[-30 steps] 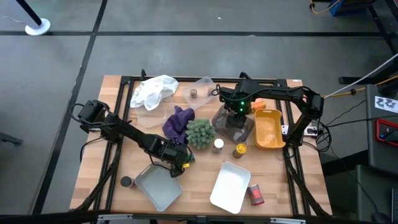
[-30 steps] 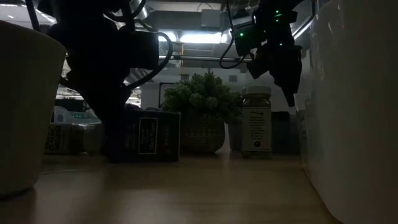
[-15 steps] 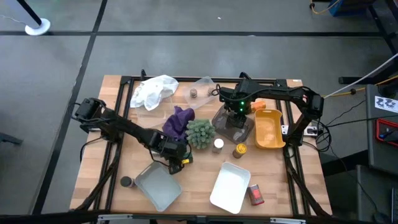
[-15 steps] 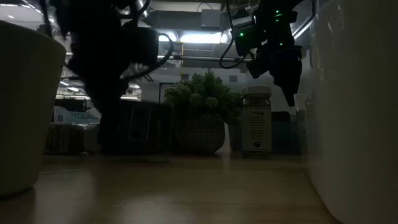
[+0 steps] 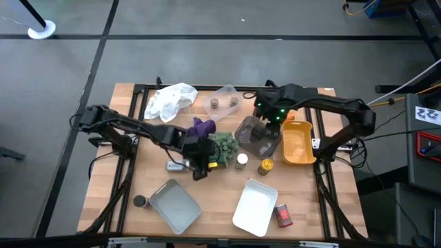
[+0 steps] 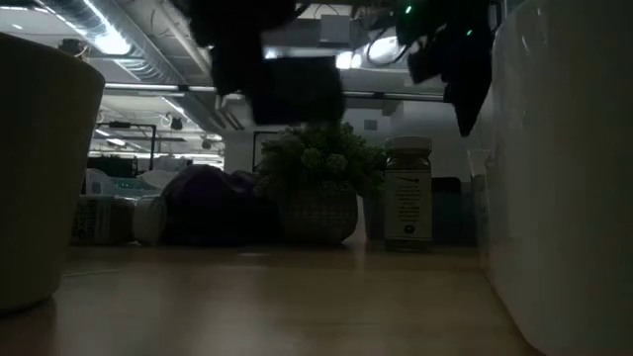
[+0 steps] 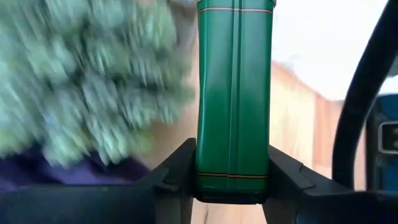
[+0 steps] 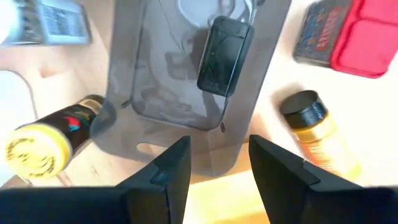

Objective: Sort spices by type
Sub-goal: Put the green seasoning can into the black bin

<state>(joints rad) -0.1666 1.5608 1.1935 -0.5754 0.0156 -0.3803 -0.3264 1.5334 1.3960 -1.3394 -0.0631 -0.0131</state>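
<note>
Left hand [image 7: 231,186]: pinches 1 dark green tin [image 7: 234,93], lifted above table [image 5: 124,193], beside plant [image 5: 222,146].
Right hand [image 8: 214,168]: fingers spread, empty, over grey tray [image 8: 186,74] w/ 1 dark jar [image 8: 224,56].
White trays: 1.

Glossy green metal tin [image 7: 234,99], wooden table [image 5: 110,186]

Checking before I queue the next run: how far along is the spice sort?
Early. Done: one dark jar lies in the smoky grey tray and two small jars sit in the clear tray. In hand: the left gripper is shut on a green tin, held above the table beside the plant. The right gripper hangs open over the grey tray. Left: the white-capped jar, yellow-capped jar, red tin, and the jar by the white tray.
</note>
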